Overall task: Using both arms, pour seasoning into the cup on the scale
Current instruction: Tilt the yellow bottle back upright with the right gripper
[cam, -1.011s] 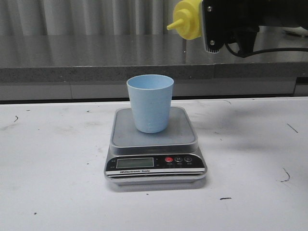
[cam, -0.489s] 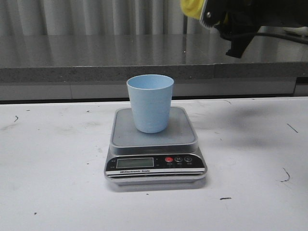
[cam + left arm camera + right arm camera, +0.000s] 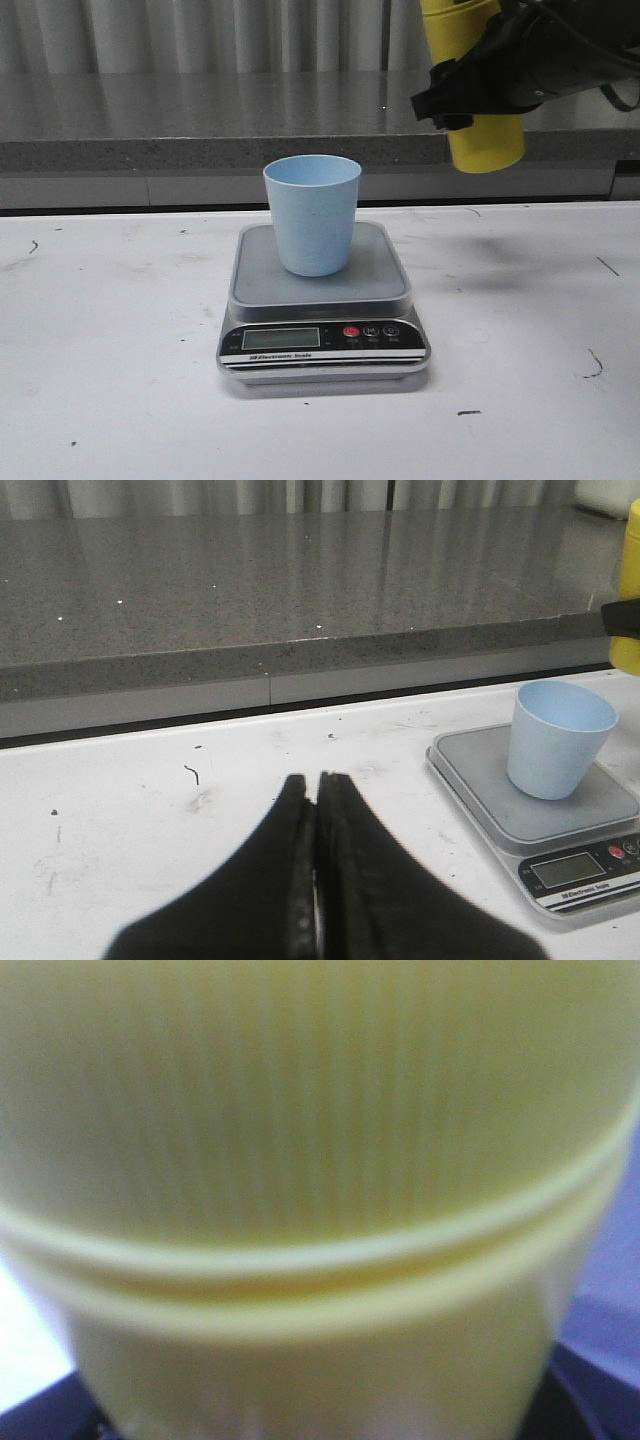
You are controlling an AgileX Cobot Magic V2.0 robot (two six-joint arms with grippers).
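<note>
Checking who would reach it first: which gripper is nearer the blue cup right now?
Right. The right gripper holds the seasoning bottle in the air just above and right of the cup. The left gripper sits shut, high over the table well to the cup's left.

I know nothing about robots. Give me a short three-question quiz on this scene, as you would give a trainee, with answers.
1. True or false: the cup stands on the scale.
2. Which end effector holds the yellow bottle? A) left B) right
3. Fill in: the left end effector's fingers are pressed ____.

Key:
1. True.
2. B: the right end effector grips the bottle in the air, right of the cup.
3. Together, holding nothing.
</note>
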